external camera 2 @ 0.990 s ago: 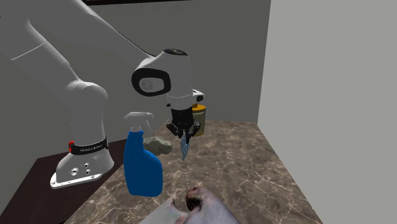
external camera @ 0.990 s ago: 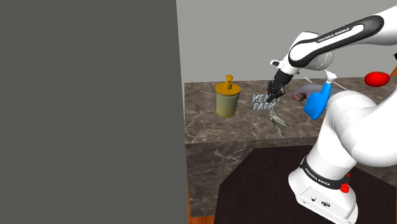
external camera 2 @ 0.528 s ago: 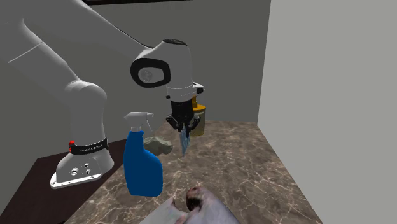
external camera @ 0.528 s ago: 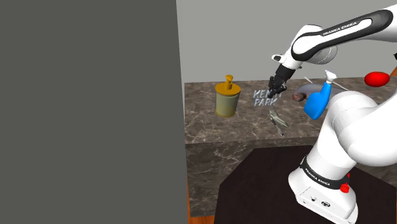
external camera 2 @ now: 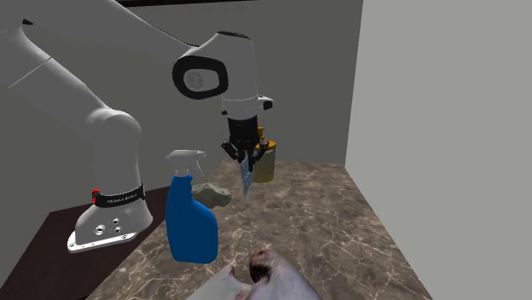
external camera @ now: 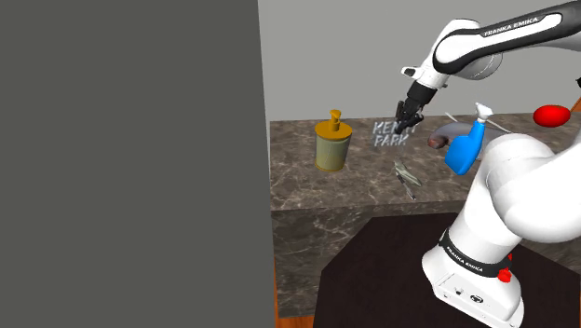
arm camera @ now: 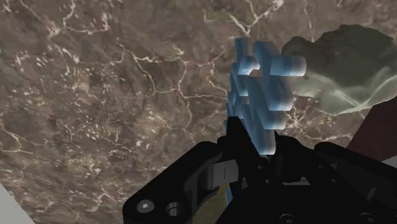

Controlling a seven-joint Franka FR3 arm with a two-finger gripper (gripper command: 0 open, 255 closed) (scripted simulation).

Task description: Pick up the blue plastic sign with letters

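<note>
The pale blue letter sign [external camera: 390, 135] hangs in the air above the marble counter [external camera: 307, 191], clasped at one end by my black gripper [external camera: 408, 117]. In the second exterior view the sign [external camera 2: 245, 178] dangles edge-on below the gripper [external camera 2: 242, 157], well off the counter top. The wrist view has the sign [arm camera: 259, 95] standing out between the two fingers [arm camera: 234, 135], which are shut on it, with the marble far beneath.
A yellow lidded jar [external camera: 332, 142] stands on the counter beside the sign. A blue spray bottle [external camera: 466, 144], a grey-green lump [external camera 2: 212, 194] and a red object [external camera: 551, 115] lie nearby. A grey wall [external camera: 130, 158] bounds the shoulder view's left.
The gripper has risen steadily with the sign held in it, lifting the sign farther above the counter. Nothing else has moved.
</note>
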